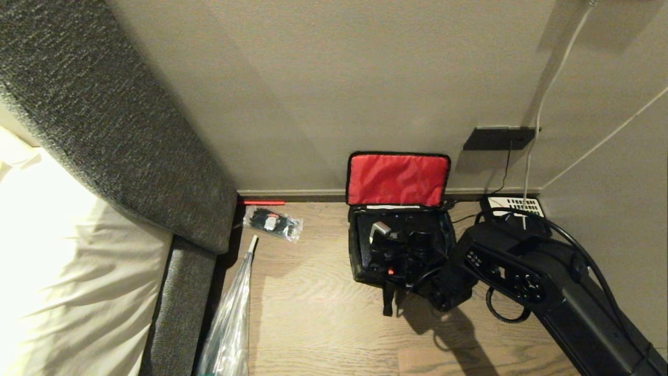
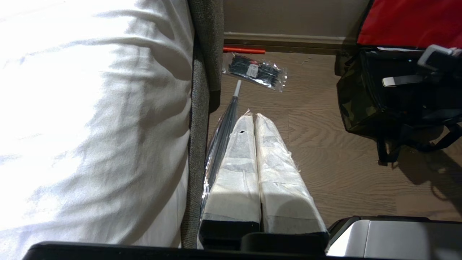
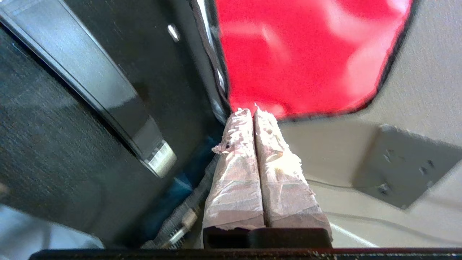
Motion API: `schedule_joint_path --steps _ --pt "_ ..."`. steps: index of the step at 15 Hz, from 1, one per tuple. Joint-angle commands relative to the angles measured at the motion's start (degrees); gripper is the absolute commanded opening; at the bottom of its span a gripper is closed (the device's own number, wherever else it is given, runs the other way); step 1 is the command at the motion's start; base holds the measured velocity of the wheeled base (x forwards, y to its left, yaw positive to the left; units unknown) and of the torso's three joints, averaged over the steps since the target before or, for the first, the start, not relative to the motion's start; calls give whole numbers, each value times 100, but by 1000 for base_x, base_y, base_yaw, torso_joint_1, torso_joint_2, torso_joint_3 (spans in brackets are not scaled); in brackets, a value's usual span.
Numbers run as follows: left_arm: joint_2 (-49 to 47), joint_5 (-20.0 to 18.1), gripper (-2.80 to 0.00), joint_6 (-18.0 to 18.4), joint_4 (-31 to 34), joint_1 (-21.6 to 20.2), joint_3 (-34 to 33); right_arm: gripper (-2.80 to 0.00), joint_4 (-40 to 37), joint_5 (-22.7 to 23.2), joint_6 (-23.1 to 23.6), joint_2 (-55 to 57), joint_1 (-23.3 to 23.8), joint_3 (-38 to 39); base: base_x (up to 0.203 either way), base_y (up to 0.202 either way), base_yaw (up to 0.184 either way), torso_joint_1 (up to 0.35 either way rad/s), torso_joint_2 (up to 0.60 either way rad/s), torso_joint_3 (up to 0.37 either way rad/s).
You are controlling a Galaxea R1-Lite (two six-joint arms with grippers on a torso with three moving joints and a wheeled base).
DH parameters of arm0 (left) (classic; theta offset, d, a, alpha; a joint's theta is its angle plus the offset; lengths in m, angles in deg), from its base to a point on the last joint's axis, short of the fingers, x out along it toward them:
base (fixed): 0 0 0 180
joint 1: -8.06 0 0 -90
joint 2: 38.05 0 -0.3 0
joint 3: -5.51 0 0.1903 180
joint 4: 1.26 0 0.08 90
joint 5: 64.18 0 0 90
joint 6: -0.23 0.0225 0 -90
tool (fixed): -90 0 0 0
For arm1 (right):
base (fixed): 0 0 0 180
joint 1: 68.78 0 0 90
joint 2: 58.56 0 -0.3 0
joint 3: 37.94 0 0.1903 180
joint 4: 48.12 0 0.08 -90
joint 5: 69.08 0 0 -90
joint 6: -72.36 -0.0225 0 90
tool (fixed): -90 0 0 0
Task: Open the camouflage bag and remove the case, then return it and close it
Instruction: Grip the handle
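A grey upholstered bed frame (image 1: 104, 120) with white bedding (image 1: 62, 271) borders a wooden floor (image 1: 323, 324), on which lie a clear packet of black items (image 1: 272, 222), a plastic-wrapped umbrella (image 1: 229, 324) and a red rod (image 1: 262, 202); a black wall plate (image 1: 498, 139) carries cables.

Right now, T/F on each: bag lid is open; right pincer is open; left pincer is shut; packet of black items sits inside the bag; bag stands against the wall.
1. The camouflage bag has its lid open. True: the red lining faces out, leaning on the wall.
2. The right pincer is open. False: its fingers are pressed together, at the bag's rim by the lid.
3. The left pincer is shut. True, parked above the floor beside the bed.
4. The clear packet lies inside the bag. False: it lies on the floor, apart from the bag.
5. The bag stands by the wall. True.
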Motion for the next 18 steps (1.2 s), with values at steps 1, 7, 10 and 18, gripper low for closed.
schedule_joint_path --steps 1,7,10,18 --pt "0 0 -280 -1 1 0 0 -280 7 -13 64 87 -15 142 0 0 0 0 0 0" --pt "0 0 -280 -1 1 0 0 0 -28 106 635 206 10 112 0 0 0 0 0 0" --pt "0 0 -280 -1 1 0 0 0 38 115 682 253 10 161 0 0 0 0 0 0" --pt "0 0 -280 -1 1 0 0 0 -155 -344 572 213 -87 26 0 0 0 0 0 0"
